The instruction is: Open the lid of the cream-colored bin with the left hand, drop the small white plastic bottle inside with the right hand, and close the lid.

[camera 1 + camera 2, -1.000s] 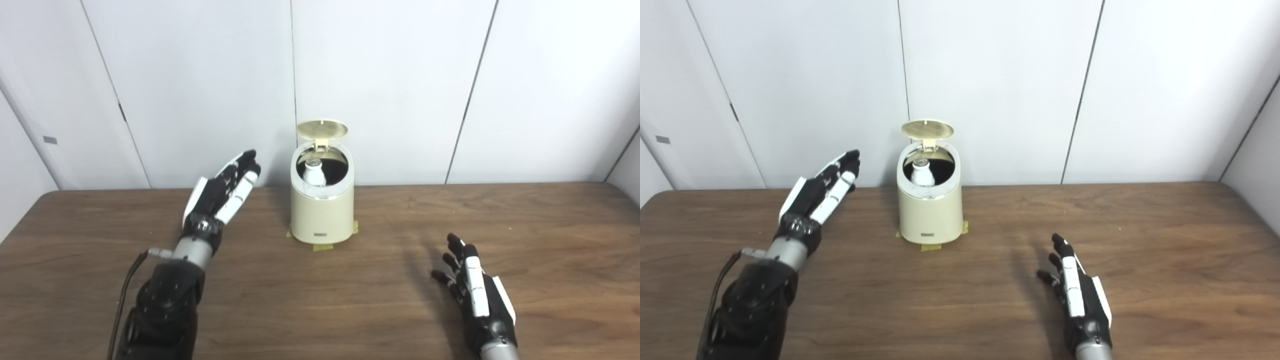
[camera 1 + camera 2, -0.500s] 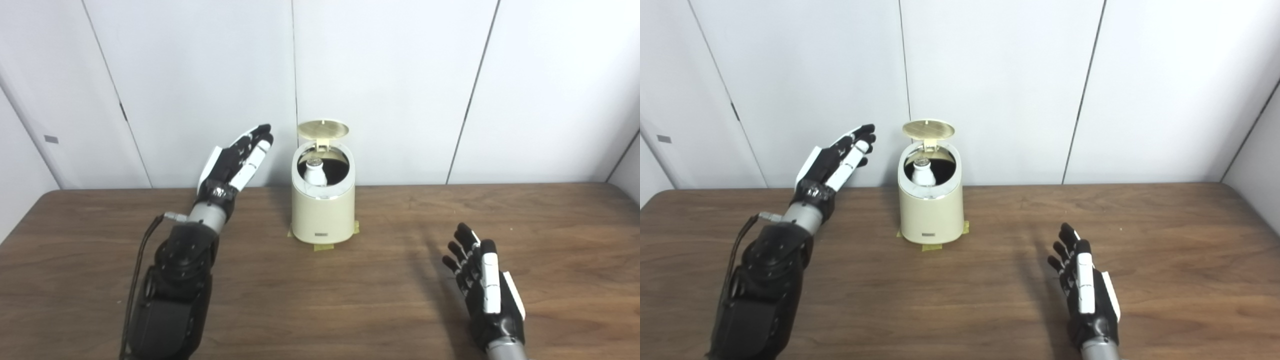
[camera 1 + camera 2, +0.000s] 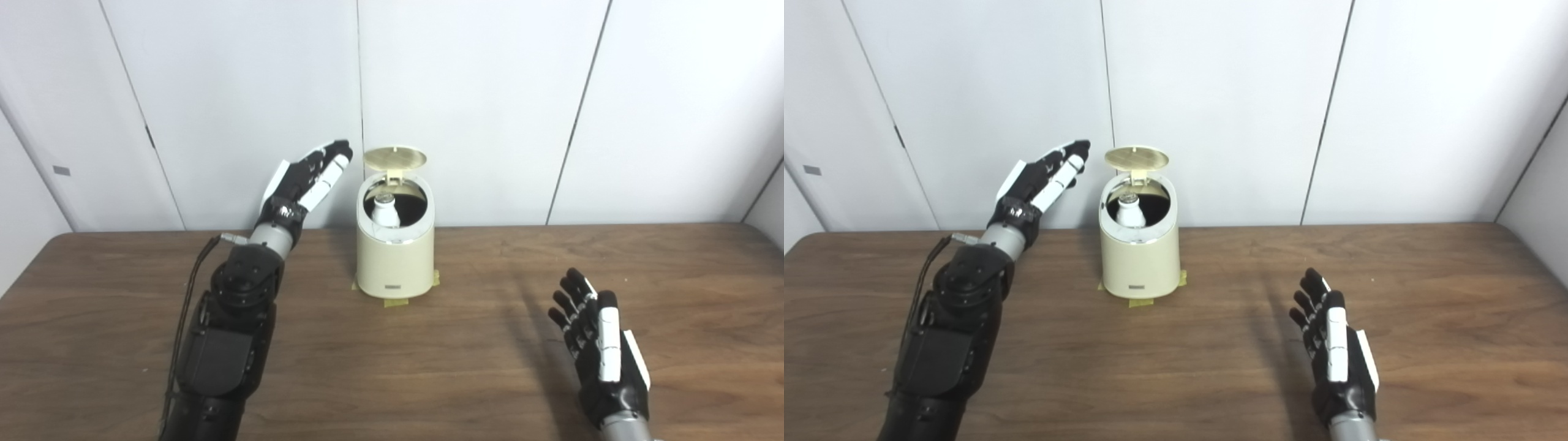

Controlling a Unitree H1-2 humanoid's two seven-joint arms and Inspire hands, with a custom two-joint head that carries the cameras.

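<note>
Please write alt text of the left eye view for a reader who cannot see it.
A cream-colored bin stands on a wooden table with its lid up and a small white bottle inside. The open left hand is raised beside the lid; the open right hand is low at the right.

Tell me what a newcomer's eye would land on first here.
The cream-colored bin at the table's centre back, its lid up and the small white bottle visible inside. Next, the left hand, open and raised just left of the lid; the right hand is open near the table's front right.
</note>
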